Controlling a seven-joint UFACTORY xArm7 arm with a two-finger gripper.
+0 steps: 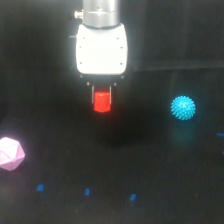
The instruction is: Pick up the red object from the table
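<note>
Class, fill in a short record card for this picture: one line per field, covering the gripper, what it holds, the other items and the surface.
gripper: white body, pointing down, shut on the red object
red object: held between the fingers, seemingly lifted clear of the table
table: black, matte
pink polyhedron: on the table at the exterior view's left edge
spiky cyan ball: at the exterior view's right
blue marks: small, e.g., near the front

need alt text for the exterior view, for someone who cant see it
A white robot gripper hangs from the top centre, holding a small red block above a black table. A spiky cyan ball sits at the exterior view's right, a pink polyhedron at its left edge, with small blue marks along the front.
</note>
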